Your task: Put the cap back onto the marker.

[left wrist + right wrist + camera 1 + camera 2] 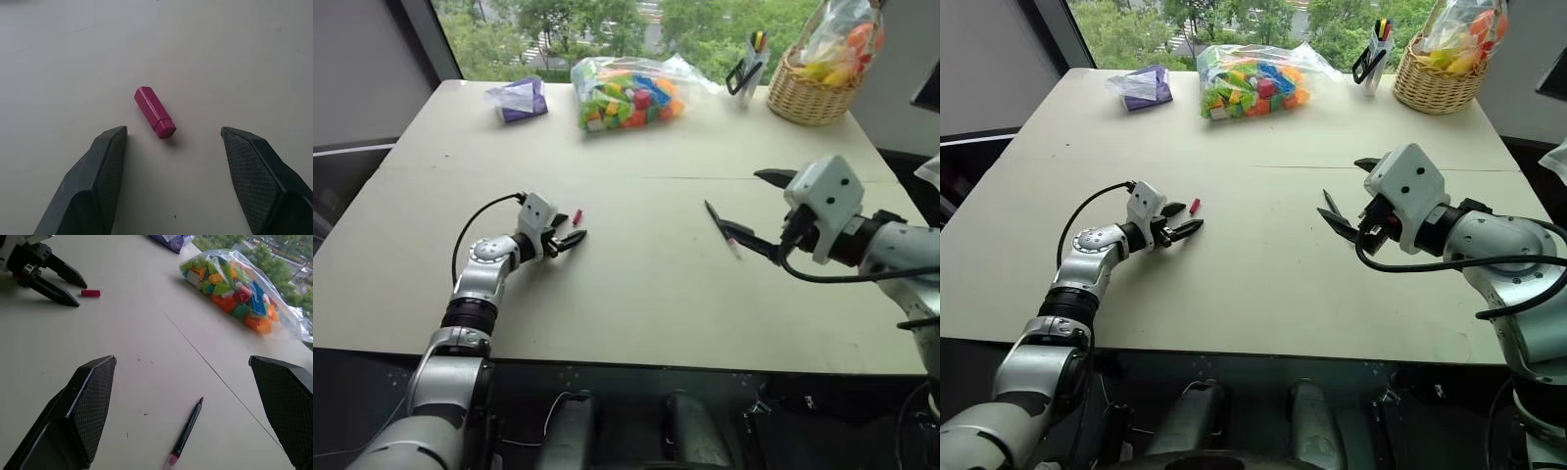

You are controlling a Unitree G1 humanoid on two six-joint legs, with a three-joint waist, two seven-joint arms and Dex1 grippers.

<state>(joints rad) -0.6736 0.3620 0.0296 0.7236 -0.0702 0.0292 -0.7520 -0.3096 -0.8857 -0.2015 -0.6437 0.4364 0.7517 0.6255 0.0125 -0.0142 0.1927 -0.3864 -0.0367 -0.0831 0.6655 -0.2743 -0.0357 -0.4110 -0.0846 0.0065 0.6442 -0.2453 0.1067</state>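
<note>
The cap, a small red cylinder, lies flat on the pale table just beyond the fingertips of my left gripper. That gripper is open and low over the table, with the cap not between its fingers. The marker, a thin black stick with a pale pink tip, lies on the table right of centre. My right gripper hangs wide open above the marker and holds nothing. The right wrist view also shows the left gripper beside the cap.
A clear bag of coloured blocks lies at the far middle of the table. A purple pouch lies far left, and a wicker basket and a holder with black scissors stand far right.
</note>
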